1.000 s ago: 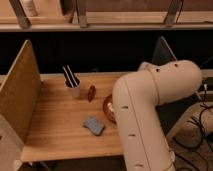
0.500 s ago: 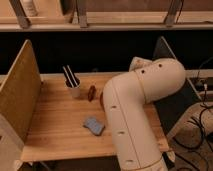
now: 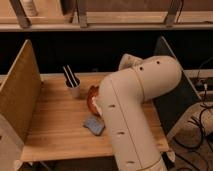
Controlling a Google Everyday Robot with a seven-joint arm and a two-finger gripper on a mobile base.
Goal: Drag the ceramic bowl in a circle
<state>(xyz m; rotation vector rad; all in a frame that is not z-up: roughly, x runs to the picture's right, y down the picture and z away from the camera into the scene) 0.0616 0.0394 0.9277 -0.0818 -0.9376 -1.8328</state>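
Note:
Only the left edge of the ceramic bowl (image 3: 92, 101) shows, a reddish-brown glossy curve on the wooden table (image 3: 55, 125), just right of the white cup. The rest of it is hidden behind my big white arm (image 3: 130, 105), which bends over the middle of the table. My gripper is hidden behind the arm, somewhere at the bowl's place. Whether it touches the bowl cannot be seen. The small dark red-brown upright object cannot be told apart from the bowl's edge.
A white cup with black sticks (image 3: 74, 89) stands left of the bowl. A blue-grey cloth (image 3: 93, 125) lies in front of it. A wooden side panel (image 3: 17, 95) bounds the table on the left, a grey panel (image 3: 177, 105) on the right. Cables (image 3: 202, 130) hang at right.
The arm has swung left and nearer the camera, covering more of the table's middle. The bowl's visible part now sits further left, close by the cup.

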